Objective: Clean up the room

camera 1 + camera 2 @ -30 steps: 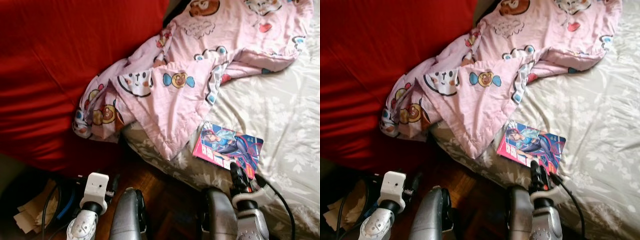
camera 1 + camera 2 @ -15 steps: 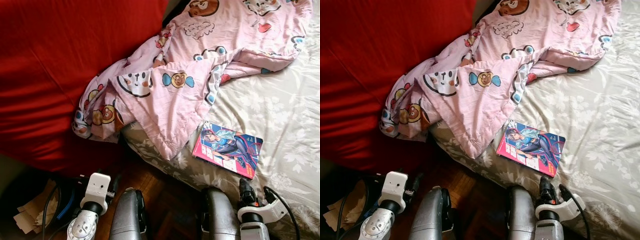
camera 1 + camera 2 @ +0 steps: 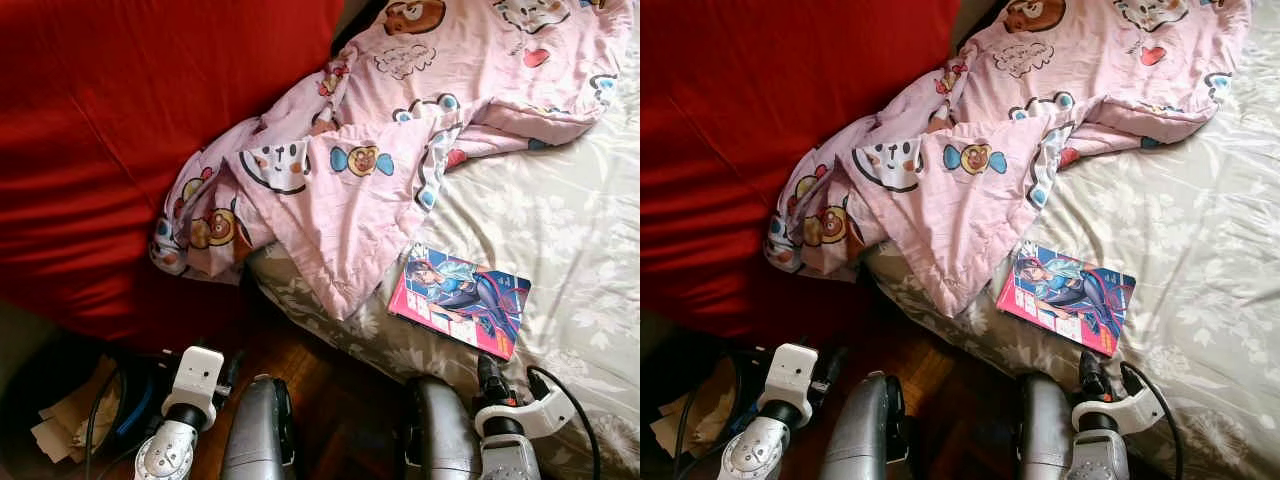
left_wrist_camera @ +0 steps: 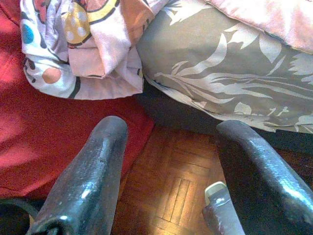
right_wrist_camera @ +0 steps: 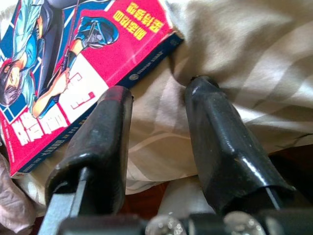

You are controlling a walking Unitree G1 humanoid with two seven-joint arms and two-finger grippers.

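A bed (image 3: 580,210) with a grey sheet of pale leaf pattern is seen on the right, and a pink blanket (image 3: 400,130) printed with cartoon bears is spread over its far part and hangs down over its left edge onto a large red cover (image 3: 100,150). A comic book (image 3: 460,298) with a pink and blue cover is laid flat on the sheet near the bed's near edge, just right of the blanket's lowest corner and not touched by it. The right gripper (image 5: 156,103) is held low at the near edge of the bed, just near of the book; its fingers (image 5: 105,142) are parted a little with only the sheet between them, and one finger is seen beside the book's edge. The left gripper (image 4: 171,142) is held on the left over the wooden parquet floor (image 4: 171,186), near the hanging blanket, and its fingers (image 4: 90,181) are spread wide and nothing is held. Some crumpled paper (image 3: 60,420) in a dark round bin and dark cables (image 3: 110,410) are seen at the near left.
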